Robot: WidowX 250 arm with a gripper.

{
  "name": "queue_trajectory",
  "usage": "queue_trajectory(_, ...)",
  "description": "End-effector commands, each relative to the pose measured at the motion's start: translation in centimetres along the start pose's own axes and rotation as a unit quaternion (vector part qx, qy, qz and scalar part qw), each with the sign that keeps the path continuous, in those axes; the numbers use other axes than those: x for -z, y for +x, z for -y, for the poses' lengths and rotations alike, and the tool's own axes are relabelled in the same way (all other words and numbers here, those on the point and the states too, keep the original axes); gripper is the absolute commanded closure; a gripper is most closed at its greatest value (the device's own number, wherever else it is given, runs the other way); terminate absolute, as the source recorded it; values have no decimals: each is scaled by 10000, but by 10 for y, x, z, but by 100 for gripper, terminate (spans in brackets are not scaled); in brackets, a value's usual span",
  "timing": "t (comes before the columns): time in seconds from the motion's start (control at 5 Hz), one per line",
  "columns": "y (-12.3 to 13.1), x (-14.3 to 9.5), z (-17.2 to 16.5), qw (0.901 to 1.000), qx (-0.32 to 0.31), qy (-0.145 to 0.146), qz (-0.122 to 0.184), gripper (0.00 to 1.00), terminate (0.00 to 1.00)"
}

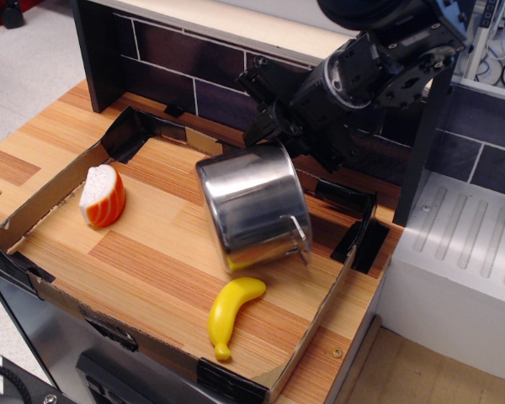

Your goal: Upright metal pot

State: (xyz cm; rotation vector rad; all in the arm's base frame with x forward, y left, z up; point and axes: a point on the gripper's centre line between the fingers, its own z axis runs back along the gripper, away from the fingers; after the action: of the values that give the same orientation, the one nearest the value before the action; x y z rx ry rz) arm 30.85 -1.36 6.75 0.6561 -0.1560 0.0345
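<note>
The metal pot (252, 202) is shiny steel and stands tilted in the cardboard tray (46, 198). Its flat base points to the left, and its rim is on the right, with its upper end at my gripper. One wire loop handle (301, 229) shows on its right side near the rim. My black gripper (268, 126) comes down from the upper right and sits against the pot's far upper edge. The pot hides the fingertips, so I cannot tell whether they are closed on it.
An orange and white sushi toy (102, 195) stands at the tray's left. A dark tiled back wall (177, 59) runs behind the tray. A black post (422, 126) and a white ribbed rack (471, 244) are on the right.
</note>
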Motion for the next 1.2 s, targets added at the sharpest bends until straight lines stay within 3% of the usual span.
queue_trajectory(0.0,2,-4,-27,9990,-110,-219,385,100,0)
queue_trajectory(0.2,3,0,-44,9969,-85,-250,739,100,0)
queue_trajectory(0.4,14,0,-62,9935,-475,-328,985,100,0)
queue_trajectory(0.6,23,-1,-76,9824,-1254,-845,1095,100,0)
queue_trajectory(0.8,22,2,-76,9672,-1746,-1385,1216,100,0)
queue_trajectory(1.0,16,3,-79,9383,-2263,-1899,1796,100,0)
